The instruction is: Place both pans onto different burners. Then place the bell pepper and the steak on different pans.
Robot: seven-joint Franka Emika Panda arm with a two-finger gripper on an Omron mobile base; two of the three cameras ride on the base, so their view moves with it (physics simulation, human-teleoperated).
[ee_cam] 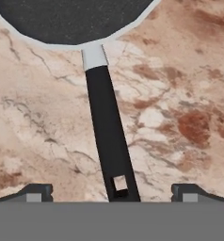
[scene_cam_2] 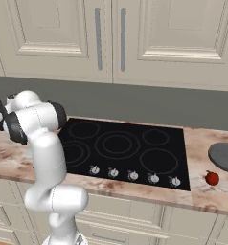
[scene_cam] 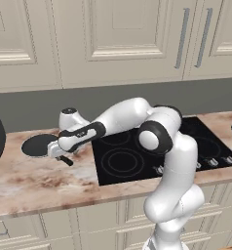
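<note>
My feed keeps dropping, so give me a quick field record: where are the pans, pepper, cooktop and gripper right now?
shallow dark frying pan: on the marble counter left of the cooktop, on no burner
long black handle: lies centred between the open fingertips, not gripped
gripper: open, above the handle
deeper grey pan: on the counter right of the cooktop
red bell pepper: counter, near the grey pan
glossy black cooktop: all burners bare
</note>
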